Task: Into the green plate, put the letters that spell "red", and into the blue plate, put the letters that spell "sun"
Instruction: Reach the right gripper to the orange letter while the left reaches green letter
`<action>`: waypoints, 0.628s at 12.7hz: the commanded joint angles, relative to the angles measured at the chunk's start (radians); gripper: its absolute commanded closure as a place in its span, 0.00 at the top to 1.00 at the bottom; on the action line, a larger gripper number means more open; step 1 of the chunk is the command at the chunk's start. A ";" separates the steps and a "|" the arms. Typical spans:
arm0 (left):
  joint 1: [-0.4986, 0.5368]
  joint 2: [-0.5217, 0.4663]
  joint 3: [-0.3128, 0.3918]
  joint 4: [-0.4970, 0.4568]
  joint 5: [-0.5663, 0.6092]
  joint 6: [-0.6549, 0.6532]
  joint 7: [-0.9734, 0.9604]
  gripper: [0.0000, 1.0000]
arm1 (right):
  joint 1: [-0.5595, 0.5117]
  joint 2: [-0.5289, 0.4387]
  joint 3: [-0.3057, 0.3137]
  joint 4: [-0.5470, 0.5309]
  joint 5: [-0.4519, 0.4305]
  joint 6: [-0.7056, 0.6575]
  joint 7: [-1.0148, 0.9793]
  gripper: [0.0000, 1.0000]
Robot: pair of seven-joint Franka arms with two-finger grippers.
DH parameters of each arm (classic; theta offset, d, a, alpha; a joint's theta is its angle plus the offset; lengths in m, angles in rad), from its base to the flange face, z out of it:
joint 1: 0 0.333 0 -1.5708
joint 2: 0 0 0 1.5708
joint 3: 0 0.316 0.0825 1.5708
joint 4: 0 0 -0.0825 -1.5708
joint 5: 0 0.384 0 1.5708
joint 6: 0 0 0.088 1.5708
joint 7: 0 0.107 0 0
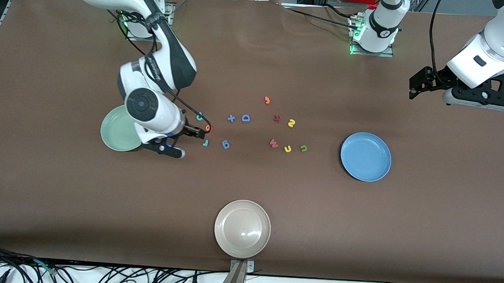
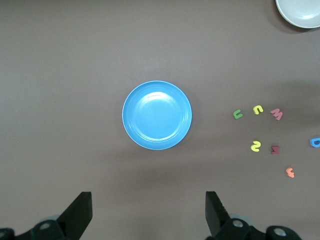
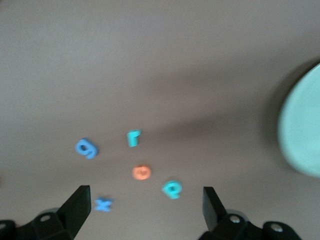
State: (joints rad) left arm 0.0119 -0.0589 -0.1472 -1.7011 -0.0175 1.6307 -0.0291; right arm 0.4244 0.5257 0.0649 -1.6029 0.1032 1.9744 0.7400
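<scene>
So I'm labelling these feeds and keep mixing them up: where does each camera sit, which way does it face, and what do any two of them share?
Front view: high across the table, facing both bases; shows both arms, the right gripper low by the orange "e", the left gripper waiting above bare table at the left arm's end.
Left wrist view: on the left wrist, looking down at the blue plate; its open fingers show.
Right wrist view: on the right wrist, looking down at the orange "e", the teal letters and the green plate; open fingers show.
Shared: front and left wrist views both show the blue plate.
</scene>
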 commanded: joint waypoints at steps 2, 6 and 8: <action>-0.004 0.010 0.003 0.028 0.008 -0.020 0.017 1.00 | 0.039 0.082 -0.007 0.009 0.039 0.030 0.081 0.99; -0.004 0.010 0.001 0.026 0.005 -0.020 0.006 1.00 | 0.056 0.140 -0.008 -0.025 0.041 0.064 0.082 0.99; -0.009 0.011 0.000 0.021 0.004 -0.020 0.008 1.00 | 0.059 0.161 -0.008 -0.043 0.044 0.087 0.082 0.99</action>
State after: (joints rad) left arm 0.0118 -0.0584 -0.1473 -1.7011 -0.0175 1.6305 -0.0292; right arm 0.4697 0.6765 0.0645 -1.6250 0.1250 2.0318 0.8125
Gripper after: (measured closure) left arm 0.000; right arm 0.009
